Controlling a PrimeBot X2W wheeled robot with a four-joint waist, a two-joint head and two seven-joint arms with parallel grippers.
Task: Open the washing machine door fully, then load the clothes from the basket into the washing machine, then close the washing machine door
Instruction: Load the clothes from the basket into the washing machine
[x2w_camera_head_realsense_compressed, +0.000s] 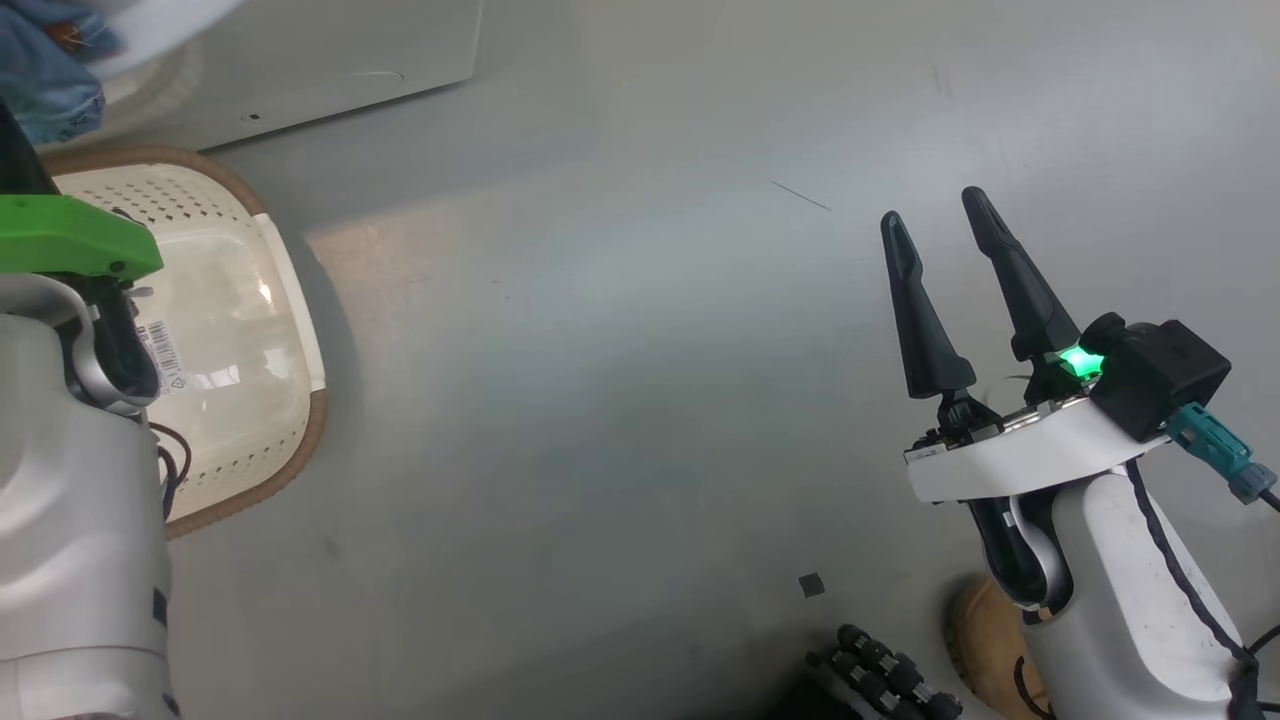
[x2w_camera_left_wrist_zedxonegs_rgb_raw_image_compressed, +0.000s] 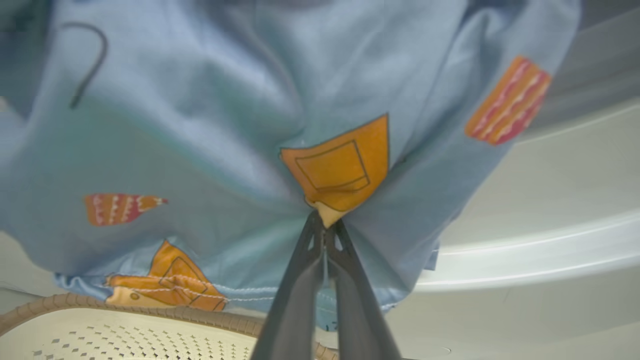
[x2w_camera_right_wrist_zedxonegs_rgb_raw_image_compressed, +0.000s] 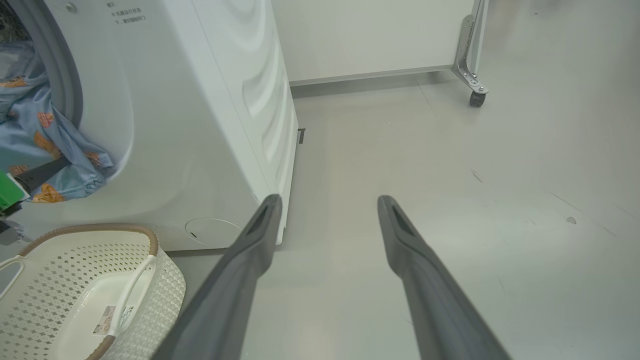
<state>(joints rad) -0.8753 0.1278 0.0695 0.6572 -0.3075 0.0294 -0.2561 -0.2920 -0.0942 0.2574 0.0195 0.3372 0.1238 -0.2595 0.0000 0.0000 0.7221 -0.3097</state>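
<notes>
Fabric of light blue with orange figures (x2w_camera_left_wrist_zedxonegs_rgb_raw_image_compressed: 200, 125) is pinched by the closed left gripper (x2w_camera_left_wrist_zedxonegs_rgb_raw_image_compressed: 325, 221) at the mouth of the white washing machine (x2w_camera_right_wrist_zedxonegs_rgb_raw_image_compressed: 210, 100), likely for pushing inside (right gripper (x2w_camera_right_wrist_zedxonegs_rgb_raw_image_compressed: 328, 199) spread, empty).

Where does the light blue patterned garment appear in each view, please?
Head view: the garment sits in the top left corner, above the basket.
Left wrist view: the garment spans the upper picture, pinched by the left gripper, basket rim below.
Right wrist view: at the left edge, hanging from the washing machine mouth, above the basket.
Shared landmark: the basket.
</notes>
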